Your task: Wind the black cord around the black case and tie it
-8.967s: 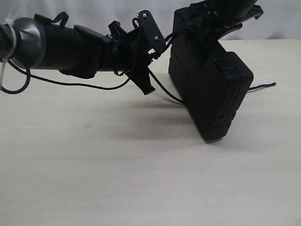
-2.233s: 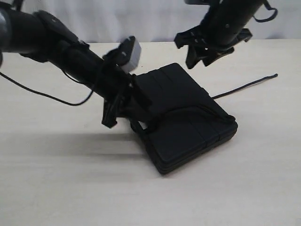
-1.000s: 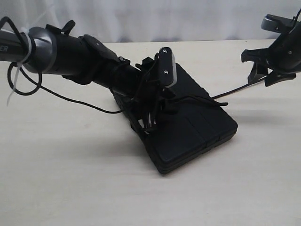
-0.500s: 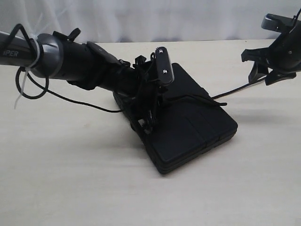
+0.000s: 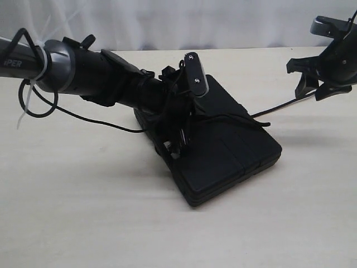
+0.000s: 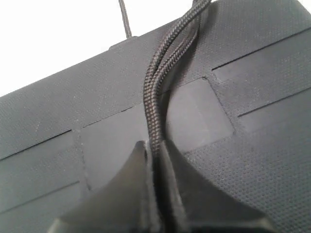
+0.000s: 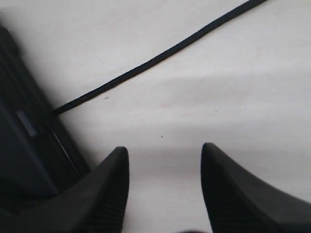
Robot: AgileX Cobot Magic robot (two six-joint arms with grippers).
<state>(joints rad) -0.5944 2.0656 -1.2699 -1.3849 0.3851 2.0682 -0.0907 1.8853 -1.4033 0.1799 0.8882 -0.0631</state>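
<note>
Two strands of black cord [image 6: 151,104] are clamped by left gripper [image 6: 154,160], against black case [image 6: 252,160]. The braid is judged limp and light. The tail ahead of right gripper [image 7: 165,156], which is spread and empty, is judged the best hold.

left arm [image 5: 95,78]: black tubular casing, upper left | collar [image 5: 56,70]: silver-grey band, black lettering "PER" beside it | white zip tie [image 5: 21,103] and thin black wire [image 5: 100,123] hang in loops beneath | wrist camera [image 5: 196,75]: black plate, grey edge, two small screws | right gripper [image 5: 312,92]: matte black, ribbed finger pads [image 7: 109,208], upper right
</note>
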